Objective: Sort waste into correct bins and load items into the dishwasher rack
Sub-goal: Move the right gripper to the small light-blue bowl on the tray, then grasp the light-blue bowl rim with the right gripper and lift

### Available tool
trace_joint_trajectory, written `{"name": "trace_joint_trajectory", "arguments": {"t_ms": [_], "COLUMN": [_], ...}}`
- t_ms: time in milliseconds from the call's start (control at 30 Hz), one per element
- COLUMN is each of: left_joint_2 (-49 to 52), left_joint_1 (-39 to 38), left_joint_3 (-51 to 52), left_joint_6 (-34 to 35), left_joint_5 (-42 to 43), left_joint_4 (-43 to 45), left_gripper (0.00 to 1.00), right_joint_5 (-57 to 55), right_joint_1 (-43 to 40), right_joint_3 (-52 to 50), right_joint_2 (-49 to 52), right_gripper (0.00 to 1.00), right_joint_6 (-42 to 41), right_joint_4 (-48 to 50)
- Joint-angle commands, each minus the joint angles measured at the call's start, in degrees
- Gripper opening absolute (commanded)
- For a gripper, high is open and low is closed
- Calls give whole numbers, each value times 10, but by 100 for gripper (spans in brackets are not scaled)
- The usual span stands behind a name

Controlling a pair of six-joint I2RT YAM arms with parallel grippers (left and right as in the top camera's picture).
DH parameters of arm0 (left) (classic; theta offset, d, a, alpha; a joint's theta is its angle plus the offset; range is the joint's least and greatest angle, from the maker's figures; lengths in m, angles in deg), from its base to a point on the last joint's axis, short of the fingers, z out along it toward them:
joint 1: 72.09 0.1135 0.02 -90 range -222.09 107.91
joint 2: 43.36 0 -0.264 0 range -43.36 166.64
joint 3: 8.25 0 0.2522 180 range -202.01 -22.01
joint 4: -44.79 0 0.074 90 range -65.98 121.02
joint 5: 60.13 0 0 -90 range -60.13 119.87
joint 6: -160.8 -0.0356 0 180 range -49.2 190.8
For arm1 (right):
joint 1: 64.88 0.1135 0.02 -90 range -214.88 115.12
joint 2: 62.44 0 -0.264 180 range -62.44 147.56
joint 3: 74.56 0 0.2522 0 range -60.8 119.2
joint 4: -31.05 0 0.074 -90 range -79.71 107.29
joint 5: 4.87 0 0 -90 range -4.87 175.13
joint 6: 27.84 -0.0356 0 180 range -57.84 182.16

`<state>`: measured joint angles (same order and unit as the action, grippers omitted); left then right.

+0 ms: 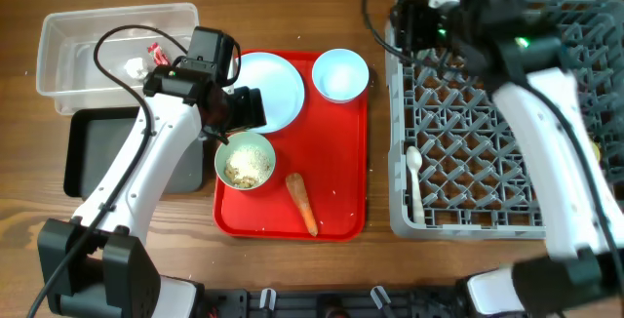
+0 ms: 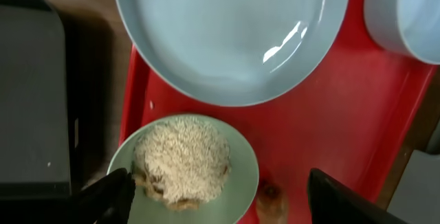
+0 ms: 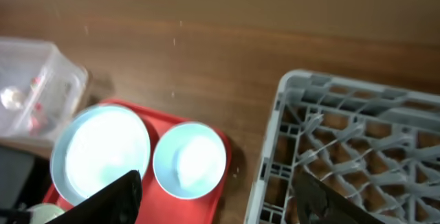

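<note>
The sorting is partly done, judging by how things lie. The clear rectangular plastic tub (image 1: 58, 40) holds the red crinkled wrapper (image 1: 153, 54) and the small white crumpled scrap (image 1: 134, 65). The white plastic spoon (image 1: 416, 177) lies in the large grey lattice dishwasher rack (image 1: 468, 228). The shallow black rectangular tray (image 1: 93, 157) shows nothing in the part that the left arm does not cover. The flat red serving tray (image 1: 341, 162) carries what is left. These are the round white plate (image 1: 278, 84), the pale blue bowl (image 1: 339, 74), the orange carrot (image 1: 302, 204) and the pale green bowl (image 2: 244, 162), with its heap of beige rice-like food scraps (image 2: 182, 155). The left gripper (image 2: 220, 179) hangs right above that green bowl, its jaws spread wide and gripping nothing, so emptying the rice looks like the step in hand. The right gripper (image 3: 216, 183) hovers near the rack's corner beside the red tray, only partly open and also empty.
</note>
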<state>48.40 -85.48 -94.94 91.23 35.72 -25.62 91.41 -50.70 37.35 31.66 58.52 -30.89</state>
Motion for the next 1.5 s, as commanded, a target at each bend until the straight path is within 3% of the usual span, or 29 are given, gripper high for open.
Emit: {"name": "trace_joint_trajectory", "arguments": {"t_ms": [0,267,533,967,1167,1467], "left_joint_2": [-10,-10,-10,-10,-10,-10], "left_joint_1": [2,2,2,2,2,2], "left_joint_3": [-2,-2,-2,-2,-2,-2], "left_joint_6": [9,10,10,10,10,10], "left_joint_5": [-5,-5,-5,-5,-5,-5], "left_joint_4": [-14,-15,-15,-15,-14,-6], "left_gripper": [82,82,82,82,82,83], "right_joint_5": [11,-79,-71,-78,-77,-78], "right_joint_1": [35,77,77,77,77,77], "right_joint_3": [23,23,23,22,23,24], "right_joint_2": [85,221,290,340,343,310], "right_gripper": [70,69,68,59,41,49], "right_joint_6": [22,-21,-30,-41,-41,-44], "right_joint_4": [-16,27,48,55,52,55]}}
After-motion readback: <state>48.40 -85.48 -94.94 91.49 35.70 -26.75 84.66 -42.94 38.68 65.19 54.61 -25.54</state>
